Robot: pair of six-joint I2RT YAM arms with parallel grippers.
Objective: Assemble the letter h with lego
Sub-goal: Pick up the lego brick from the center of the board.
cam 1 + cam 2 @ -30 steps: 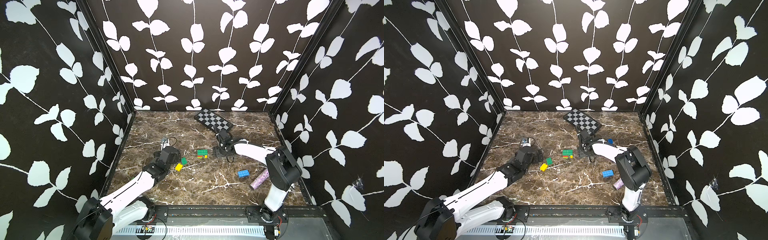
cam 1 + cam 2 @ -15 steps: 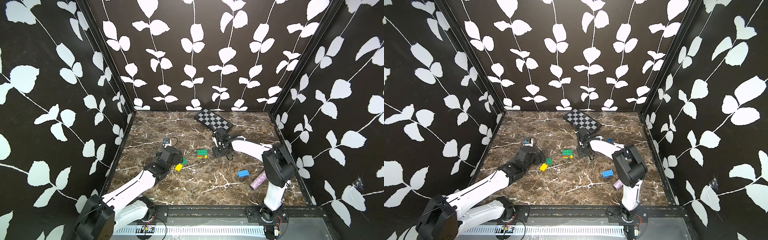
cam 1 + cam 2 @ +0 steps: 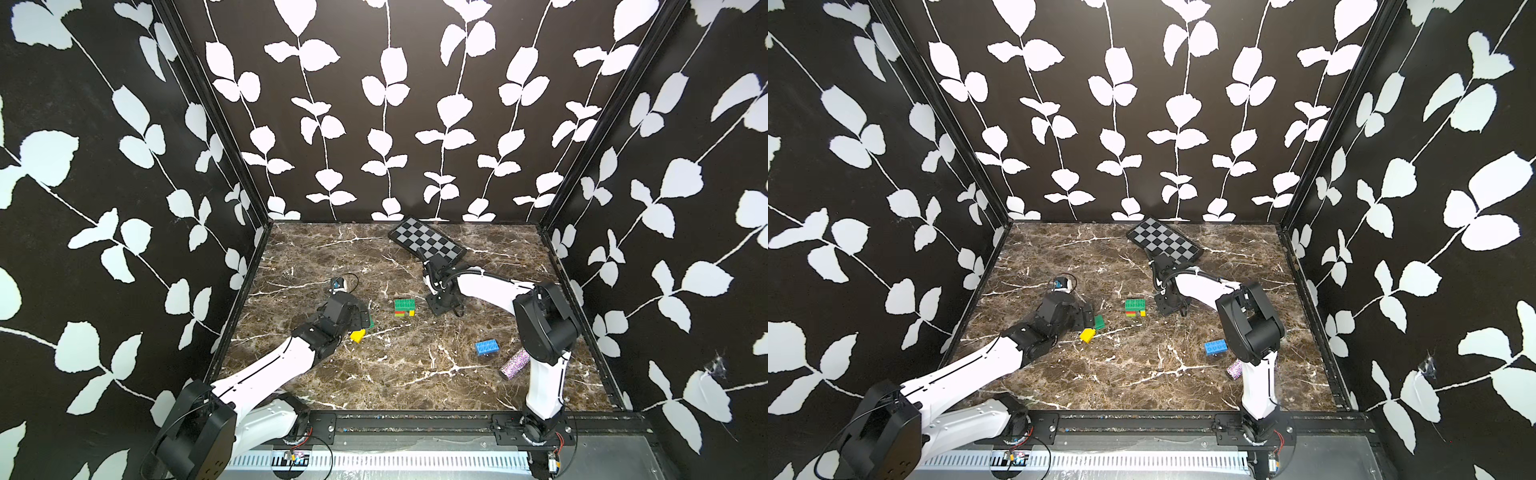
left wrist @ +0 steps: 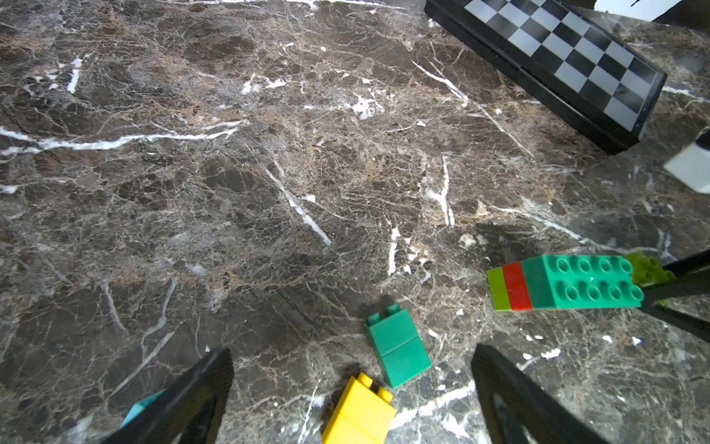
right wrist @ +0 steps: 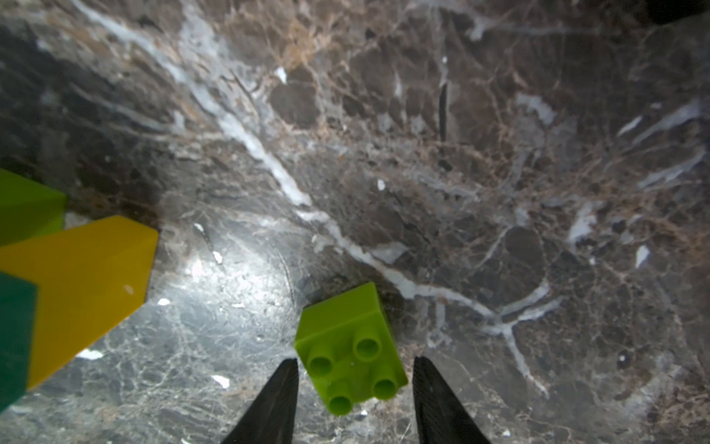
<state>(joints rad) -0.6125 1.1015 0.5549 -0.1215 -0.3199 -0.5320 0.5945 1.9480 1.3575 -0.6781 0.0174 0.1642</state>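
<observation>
We see right gripper [image 5: 355, 360] astride lime brick [image 5: 345, 346], jaws parted, slim gaps either side, no grip. Our left gripper [image 4: 351, 350] spread wide, empty; dark green brick [image 4: 397, 346] and yellow brick [image 4: 359, 413] lie between its fingers [image 4: 192, 392]. Joined green-red-lime stack [image 3: 405, 305] between arms; blue brick [image 3: 487, 347] beside right arm. Brown marble tabletop [image 3: 374, 374]; black leaf-print walls [image 3: 374, 104].

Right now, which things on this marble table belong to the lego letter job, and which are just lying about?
Job: joined green, red, lime and yellow lego stack; small lime studded brick; dark green brick; yellow brick; blue studded brick.
Lying about: glittery purple cylinder; black-and-grey checkered board.
</observation>
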